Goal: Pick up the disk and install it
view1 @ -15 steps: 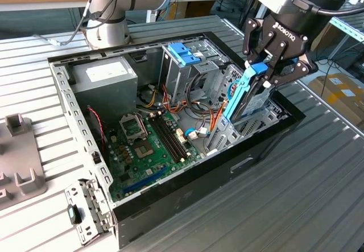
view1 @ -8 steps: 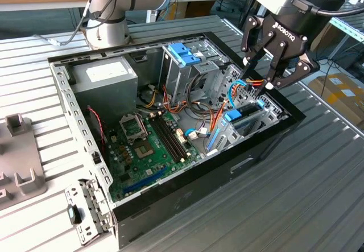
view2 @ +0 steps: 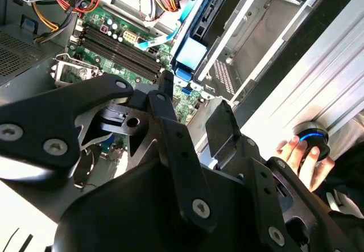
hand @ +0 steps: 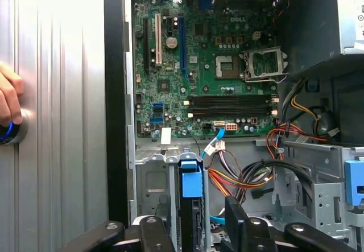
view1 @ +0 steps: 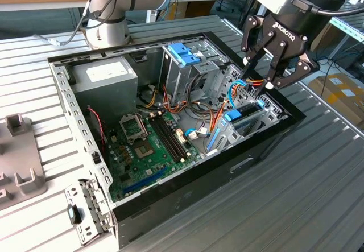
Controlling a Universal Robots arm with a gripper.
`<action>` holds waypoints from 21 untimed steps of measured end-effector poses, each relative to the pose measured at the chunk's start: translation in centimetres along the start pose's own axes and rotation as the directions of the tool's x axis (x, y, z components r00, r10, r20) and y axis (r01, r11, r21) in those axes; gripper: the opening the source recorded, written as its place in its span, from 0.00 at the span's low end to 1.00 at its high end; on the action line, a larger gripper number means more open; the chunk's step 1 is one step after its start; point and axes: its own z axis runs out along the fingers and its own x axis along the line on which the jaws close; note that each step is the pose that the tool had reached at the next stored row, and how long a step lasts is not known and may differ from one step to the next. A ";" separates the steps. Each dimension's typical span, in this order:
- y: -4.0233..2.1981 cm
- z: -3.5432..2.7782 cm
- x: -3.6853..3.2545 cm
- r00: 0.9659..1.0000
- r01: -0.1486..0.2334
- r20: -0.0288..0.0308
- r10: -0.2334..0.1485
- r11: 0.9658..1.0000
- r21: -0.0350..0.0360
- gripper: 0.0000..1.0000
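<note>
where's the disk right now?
In the exterior view the disk stands on edge in a bay at the end of the computer case toward the exterior view's right, next to the motherboard, just below the open gripper.

White lettering marks the gripper's [view1: 259, 81] black body, and a small white word stands on the circuit board [hand: 170, 70]. The power supply's [view1: 105, 75] pale label is too small to read.

In the first wrist view the disk [hand: 191, 184] runs off the picture's edge beside the gripper [hand: 192, 218], so its far end is unseen. A person's hand [hand: 7, 101] is cut off at the border. In the second wrist view the gripper's body covers much of the circuit board [view2: 114, 41].
</note>
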 end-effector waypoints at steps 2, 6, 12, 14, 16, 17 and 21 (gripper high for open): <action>0.00 -0.01 0.00 1.000 0.000 0.002 0.000 1.000 0.000 0.49; 0.00 -0.01 0.00 1.000 0.000 0.007 0.000 1.000 0.000 0.30; 0.00 0.01 0.00 1.000 0.000 0.011 0.000 1.000 0.000 0.11; -0.06 0.00 0.00 1.000 0.001 0.012 -0.001 1.000 0.000 0.11; -0.23 0.00 0.02 1.000 0.001 0.012 -0.001 1.000 0.000 0.11; -0.33 -0.01 0.02 1.000 0.001 0.012 -0.001 1.000 0.000 0.11; -0.63 -0.02 0.02 1.000 0.001 0.012 -0.001 1.000 0.000 0.11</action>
